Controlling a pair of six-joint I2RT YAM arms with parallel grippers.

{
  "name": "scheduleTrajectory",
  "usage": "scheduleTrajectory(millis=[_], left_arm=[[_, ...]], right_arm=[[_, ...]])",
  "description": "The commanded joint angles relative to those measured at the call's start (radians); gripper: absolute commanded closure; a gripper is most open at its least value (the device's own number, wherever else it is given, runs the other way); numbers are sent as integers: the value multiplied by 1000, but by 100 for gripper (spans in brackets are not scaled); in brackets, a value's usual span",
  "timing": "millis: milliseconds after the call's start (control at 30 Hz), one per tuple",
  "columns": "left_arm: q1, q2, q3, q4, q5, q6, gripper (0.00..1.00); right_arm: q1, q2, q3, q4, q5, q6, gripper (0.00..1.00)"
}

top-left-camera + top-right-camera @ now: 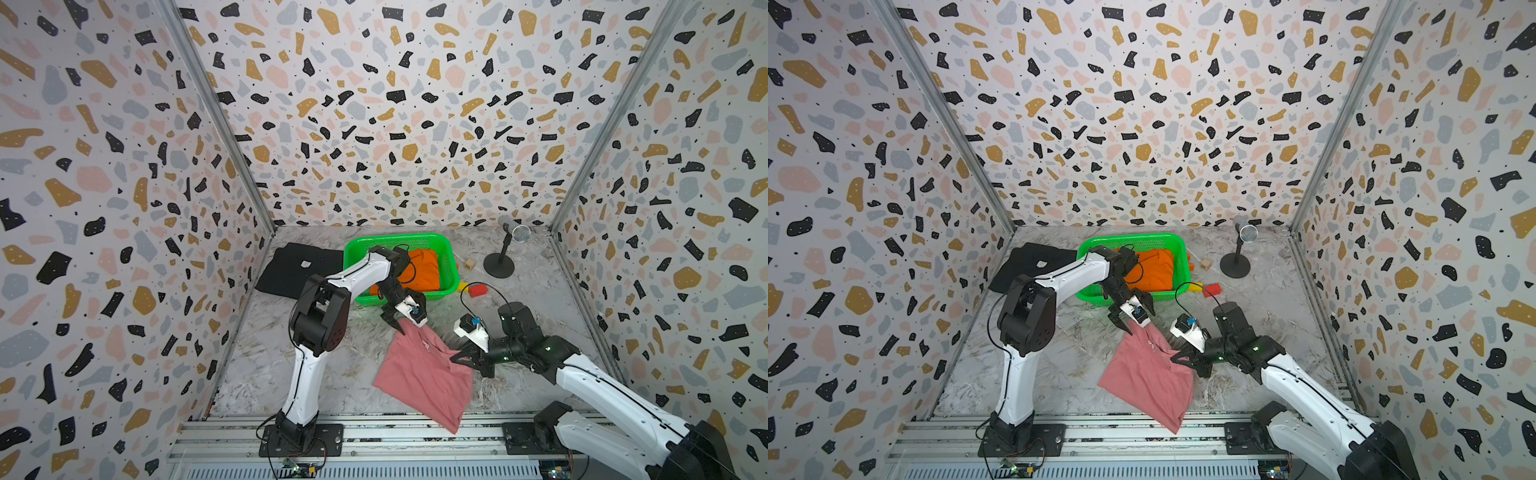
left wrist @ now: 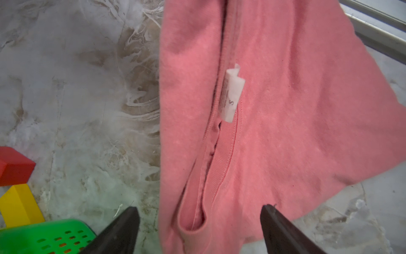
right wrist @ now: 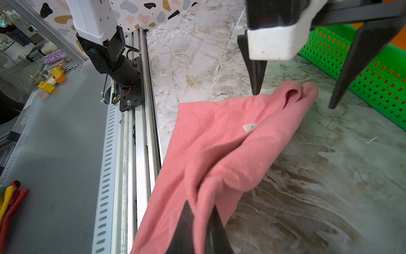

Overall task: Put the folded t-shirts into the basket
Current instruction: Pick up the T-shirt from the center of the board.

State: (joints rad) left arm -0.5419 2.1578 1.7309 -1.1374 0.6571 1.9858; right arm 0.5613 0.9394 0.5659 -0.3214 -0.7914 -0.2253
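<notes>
Top views high, downward; wrists close, seemingly sharing pink shirt (image 2: 285,121)

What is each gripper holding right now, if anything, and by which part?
The right gripper pinches the pink t-shirt at its ribbed collar. The left gripper is open, straddling another corner of it, holding nothing.

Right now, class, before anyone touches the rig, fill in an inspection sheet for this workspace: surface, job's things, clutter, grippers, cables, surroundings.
Surface: marble-patterned table.
Job's things: orange t-shirt inside the green basket; black t-shirt flat beside the basket; pink t-shirt rumpled on the table, its near corner over the front rail.
Clutter: red block, yellow block and wooden cube beside the basket; microphone stand at the back.
Grippers: left gripper open, straddling the pink t-shirt's corner; right gripper shut on its edge.
Cables: black cable loops above the right wrist.
Surroundings: terrazzo-patterned walls on three sides.
</notes>
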Motion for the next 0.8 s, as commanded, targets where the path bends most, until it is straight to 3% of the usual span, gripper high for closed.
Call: scheduleTrajectory(millis=[0,133,300,600,667,733,767], left_arm=[[-6,24,14,-52,7,29,23],[-6,25,2,-49,-7,33,37],[-5,30,-2,-50,-17,36,44],[-6,3,-11,-102,-28,49,68],[-6,-7,-16,-113,-36,50,79],[-7,-18,-18,-128,-45,46,100],[-7,-25,-21,-130,-49,37,100]], right_arm=[[5,-34,23,21,-30,-7,100],[5,-43,26,17,-32,14,100],[5,-53,31,-10,-28,27,100],[5,-75,42,-54,24,48,100],[5,-80,43,-52,32,56,100],[5,-86,42,-50,41,67,100],[5,-91,42,-48,46,70,100]])
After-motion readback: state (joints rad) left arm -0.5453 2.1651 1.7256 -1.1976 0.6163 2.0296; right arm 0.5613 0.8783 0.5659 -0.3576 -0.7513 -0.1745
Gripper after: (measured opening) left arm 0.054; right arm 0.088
